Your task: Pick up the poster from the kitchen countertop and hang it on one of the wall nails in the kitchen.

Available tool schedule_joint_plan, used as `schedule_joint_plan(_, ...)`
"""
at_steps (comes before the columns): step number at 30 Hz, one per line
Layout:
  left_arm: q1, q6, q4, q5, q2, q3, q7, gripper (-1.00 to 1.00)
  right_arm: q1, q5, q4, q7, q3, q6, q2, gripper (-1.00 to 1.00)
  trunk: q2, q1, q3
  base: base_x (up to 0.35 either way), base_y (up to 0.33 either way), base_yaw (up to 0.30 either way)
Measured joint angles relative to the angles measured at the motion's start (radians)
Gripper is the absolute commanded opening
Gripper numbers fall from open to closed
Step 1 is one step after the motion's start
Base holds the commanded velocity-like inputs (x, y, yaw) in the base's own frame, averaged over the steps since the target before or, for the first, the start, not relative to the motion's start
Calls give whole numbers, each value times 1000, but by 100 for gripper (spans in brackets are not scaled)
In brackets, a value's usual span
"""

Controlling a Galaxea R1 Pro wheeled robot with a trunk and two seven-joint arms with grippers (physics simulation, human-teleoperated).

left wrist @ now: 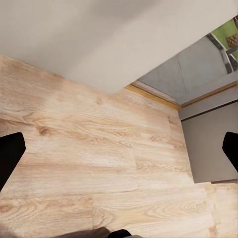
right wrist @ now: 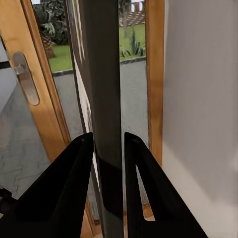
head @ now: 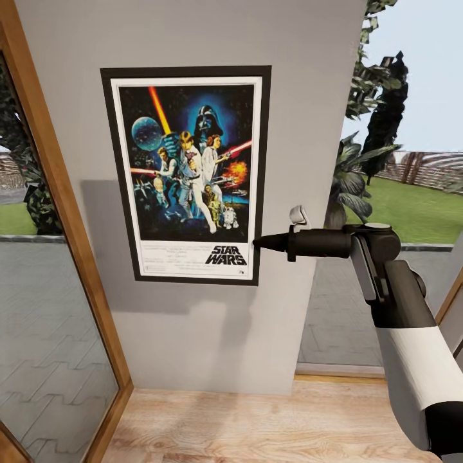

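Poster [head: 186, 175] held a little off grey wall [head: 302, 77], R fingers [right wrist: 136, 183] clamped on its edge, L fingers [left wrist: 10, 153] apart

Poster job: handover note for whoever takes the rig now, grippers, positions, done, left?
Right gripper: shut on the poster, pinching the lower part of its right edge; in the right wrist view the frame edge sits between both fingers.
Left gripper: open, holding nothing, pointing down at the wood floor.
Poster: upright, held a little off the grey wall between the glazed openings.
Done: poster picked up and carried to the wall.
Left: no nail is visible, so hanging is unconfirmed. Check that it catches before releasing, then withdraw the right arm.
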Motion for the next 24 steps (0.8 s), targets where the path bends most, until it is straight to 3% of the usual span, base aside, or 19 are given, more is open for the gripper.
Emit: schedule_joint_plan(24,0,0,0,0,1,0,0,100,-23,0,0,-2,0,0,0,-100,0,0,0,0,0,0)
